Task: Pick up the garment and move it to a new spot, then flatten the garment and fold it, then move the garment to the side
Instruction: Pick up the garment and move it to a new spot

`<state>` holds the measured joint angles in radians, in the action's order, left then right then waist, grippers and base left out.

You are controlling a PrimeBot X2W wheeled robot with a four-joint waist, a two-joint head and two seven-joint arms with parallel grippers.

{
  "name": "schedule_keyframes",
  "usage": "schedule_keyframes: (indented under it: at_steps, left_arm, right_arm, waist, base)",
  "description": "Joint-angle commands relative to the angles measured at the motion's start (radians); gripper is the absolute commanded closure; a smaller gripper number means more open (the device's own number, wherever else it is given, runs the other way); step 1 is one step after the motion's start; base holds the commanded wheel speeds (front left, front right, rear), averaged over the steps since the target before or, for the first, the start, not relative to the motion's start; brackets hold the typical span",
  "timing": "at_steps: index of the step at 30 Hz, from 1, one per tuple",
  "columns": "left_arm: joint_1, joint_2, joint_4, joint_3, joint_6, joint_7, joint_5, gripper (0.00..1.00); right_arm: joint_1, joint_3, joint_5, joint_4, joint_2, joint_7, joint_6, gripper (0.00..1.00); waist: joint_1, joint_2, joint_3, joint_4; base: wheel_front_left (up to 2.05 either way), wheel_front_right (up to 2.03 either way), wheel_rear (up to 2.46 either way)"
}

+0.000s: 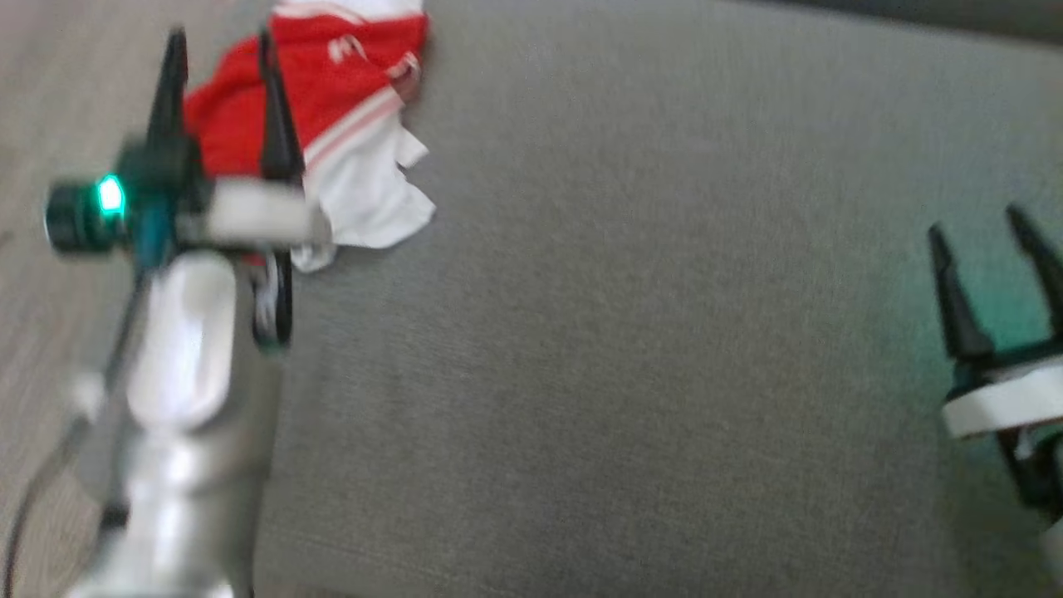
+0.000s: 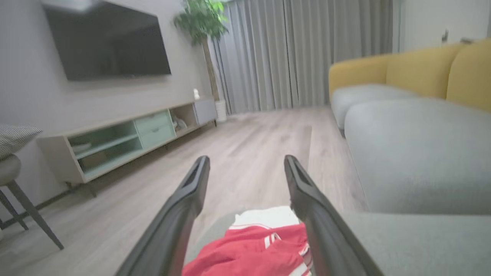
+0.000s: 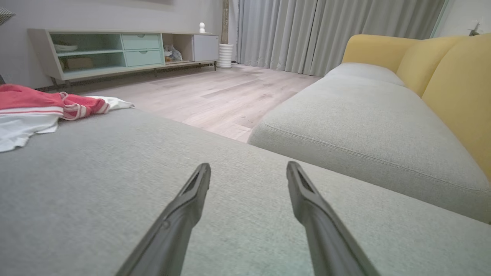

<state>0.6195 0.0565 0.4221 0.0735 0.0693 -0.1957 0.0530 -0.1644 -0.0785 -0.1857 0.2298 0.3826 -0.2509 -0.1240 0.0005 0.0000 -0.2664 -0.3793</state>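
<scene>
1. I am working on the first step, the pickup. The garment [image 1: 324, 91] is lying crumpled at the far left of the grey cushion [image 1: 623, 332]. Its red mesh is bunched up and white cloth is spilling toward the middle, close to the cushion's edge above the wooden floor [image 1: 50, 83].
2. My left end effector [image 1: 221, 40] is hovering just above that heap, released, with its 2 fingers [image 1: 278, 133] spread wide and gripping nothing. In the left wrist view the red cloth is showing between and below them.
3. My right end effector [image 1: 976, 222] is likewise released and empty, hanging low over bare cushion well apart from the garment.
4. To do this well, I judge that I should be lowering the left fingers astride a thick ridge of the red fabric, not the loose white part. Closing there should be gathering several layers rather than a single edge that slips out.
5. I am judging the cushion's edge to be the risk. A drag toward the floor side could be pulling the jersey off, so lifting straight up before carrying looks safer.
6. No container is taking part in this task.
7. The TV cabinet [image 3: 126, 50] across the room is showing open compartments and 2 closed mint drawers. A pale dish [image 3: 65, 48] is sitting in the upper compartment and a blurred boxy thing [image 3: 76, 63] below it. A small object [image 3: 171, 53] that I cannot identify is sitting in the right-hand opening.
8. A white planter [image 3: 225, 55] beside the cabinet is holding a tree trunk.
</scene>
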Motion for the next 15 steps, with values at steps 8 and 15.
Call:
schedule_keyframes:
  at_steps: [8,15]
  left_arm:
    - [0.351,0.09,0.387,-0.066,0.0,0.337,0.041,0.0]
    - [0.392,0.124,0.58,-0.104,0.046,0.328,0.067,0.0]
  right_arm:
    - [-0.091,-0.016,-0.024,-0.111,0.12,-0.011,-0.007,0.0]
    - [-0.095,0.014,-0.026,-0.117,0.124,-0.011,-0.007,0.0]
  waist:
    - [-0.0005,0.0,-0.289,0.158]
    - [-0.0005,0.0,-0.334,0.198]
  base:
    - [0.0,0.0,0.0]
    - [0.0,0.0,0.0]
